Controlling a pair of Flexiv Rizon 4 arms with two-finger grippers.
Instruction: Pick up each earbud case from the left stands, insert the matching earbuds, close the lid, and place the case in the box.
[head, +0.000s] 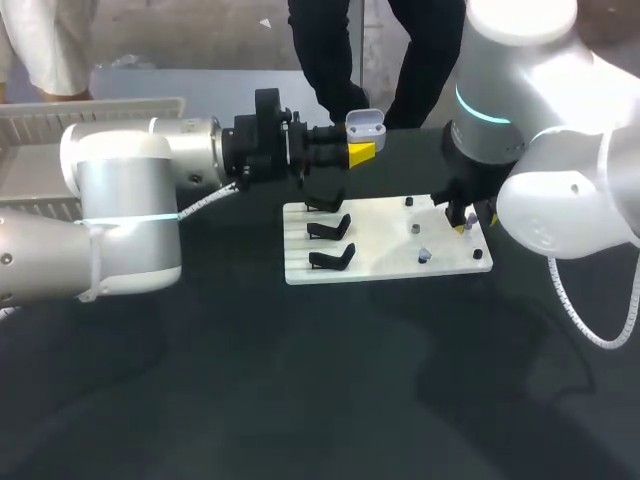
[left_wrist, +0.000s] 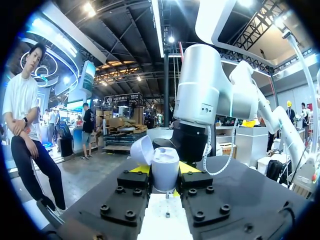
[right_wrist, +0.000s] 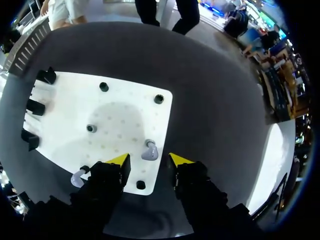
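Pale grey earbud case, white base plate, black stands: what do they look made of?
Pale grey earbud case: looks like moulded plastic, smooth satin shell with soft highlights.
White base plate: plastic or painted sheet, matte, dotted with small dimples; cannot tell which.
Black stands: likely hard plastic, dull black with little sheen.

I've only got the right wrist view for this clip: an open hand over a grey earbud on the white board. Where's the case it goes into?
Observer: The left hand is shut on the earbud case, held up in the air.
Operator: Lid open or closed?
Observer: Open. In the left wrist view the lid is tipped back beside the body.
Operator: Any cases on the stands?
Observer: None. The head view shows all three black stands empty.
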